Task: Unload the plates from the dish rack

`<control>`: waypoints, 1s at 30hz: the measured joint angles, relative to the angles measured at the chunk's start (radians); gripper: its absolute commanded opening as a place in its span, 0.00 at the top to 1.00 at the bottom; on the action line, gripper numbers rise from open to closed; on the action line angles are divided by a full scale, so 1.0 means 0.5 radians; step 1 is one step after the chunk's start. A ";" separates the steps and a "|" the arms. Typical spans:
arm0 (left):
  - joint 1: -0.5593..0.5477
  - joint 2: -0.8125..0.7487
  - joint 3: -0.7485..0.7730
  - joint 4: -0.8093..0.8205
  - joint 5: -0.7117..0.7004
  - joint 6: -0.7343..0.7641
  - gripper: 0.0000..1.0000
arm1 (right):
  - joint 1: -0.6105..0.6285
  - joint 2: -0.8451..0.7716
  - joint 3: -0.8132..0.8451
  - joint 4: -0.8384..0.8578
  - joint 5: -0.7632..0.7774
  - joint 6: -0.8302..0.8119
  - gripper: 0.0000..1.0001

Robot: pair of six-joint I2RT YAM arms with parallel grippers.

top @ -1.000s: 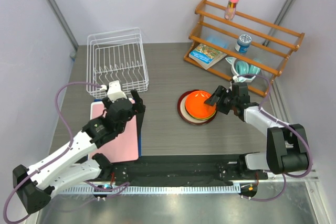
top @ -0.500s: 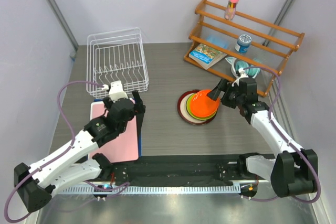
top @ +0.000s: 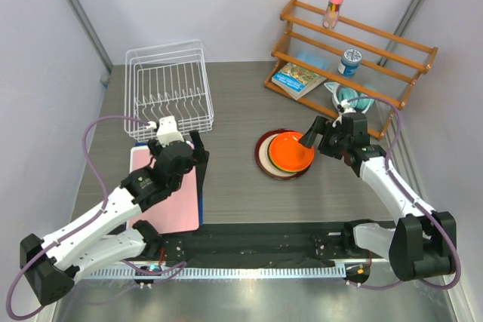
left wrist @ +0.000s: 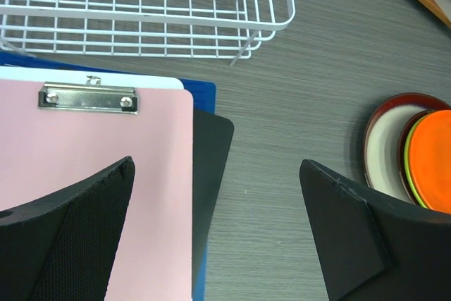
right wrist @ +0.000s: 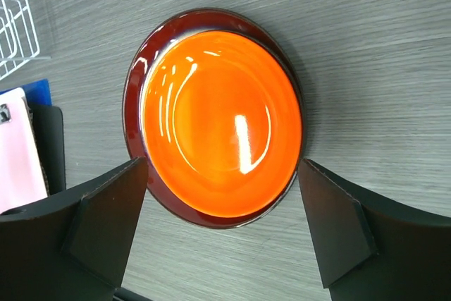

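Observation:
The plates lie in one stack on the grey table right of centre. The orange plate is on top and lies flat, with the cream, maroon-rimmed plate at the bottom. In the right wrist view the orange plate fills the dark red rim. The left wrist view shows the stack's cream, lime green and orange layers. The white wire dish rack stands at the back left with no plates in it. My right gripper is open just above the stack's right edge. My left gripper is open and empty over the pink clipboard's edge.
The pink clipboard lies on a blue folder and a black sheet in front of the rack. A wooden slatted shelf at the back right holds a book, a can and a pink bottle. A teal bowl sits at its foot, close behind my right gripper.
Half a second ago the orange plate stood tilted up in my right gripper. Now it lies flat on the stack and the gripper is open off it. The left arm has hardly moved.

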 measured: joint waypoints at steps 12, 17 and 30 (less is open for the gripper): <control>0.000 -0.116 0.128 -0.192 -0.175 0.124 0.01 | 0.064 -0.397 -0.309 0.263 0.679 -0.189 0.00; 0.000 -0.308 0.080 -0.139 -0.301 0.243 0.00 | 0.230 -0.464 -0.532 0.556 1.137 -0.395 0.00; 0.000 -0.425 -0.195 0.132 -0.438 0.516 0.01 | 0.539 -0.184 -0.775 1.154 1.830 -0.688 0.00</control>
